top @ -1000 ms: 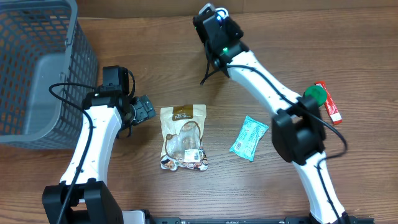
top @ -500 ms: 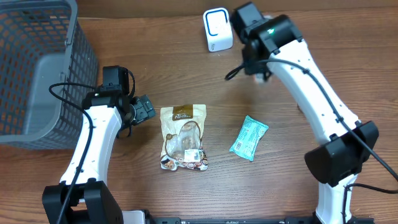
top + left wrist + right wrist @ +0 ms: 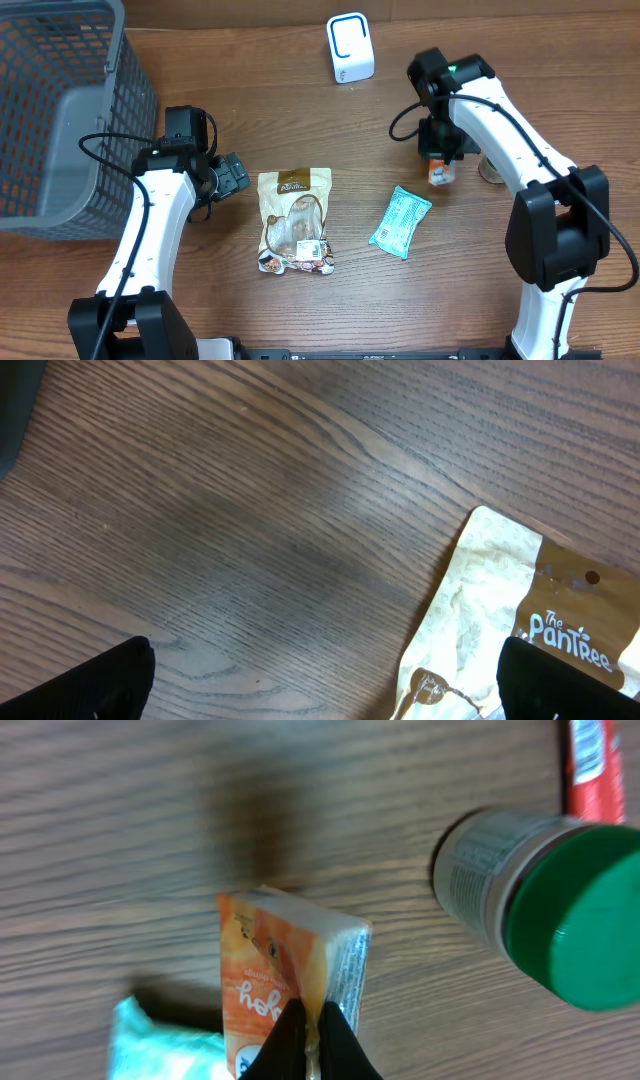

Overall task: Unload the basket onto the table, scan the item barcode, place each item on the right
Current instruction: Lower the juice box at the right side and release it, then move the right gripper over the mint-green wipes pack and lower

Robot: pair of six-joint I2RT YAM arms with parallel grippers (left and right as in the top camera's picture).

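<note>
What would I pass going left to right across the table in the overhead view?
Grey basket → left gripper → Pantree snack pouch → white scanner → teal packet → orange carton

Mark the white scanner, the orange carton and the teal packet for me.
white scanner point(image 3: 350, 47), overhead view, on its front face.
orange carton point(image 3: 280, 955), right wrist view, on its orange printed side.
teal packet point(image 3: 400, 222), overhead view, on the middle of the wrapper.
</note>
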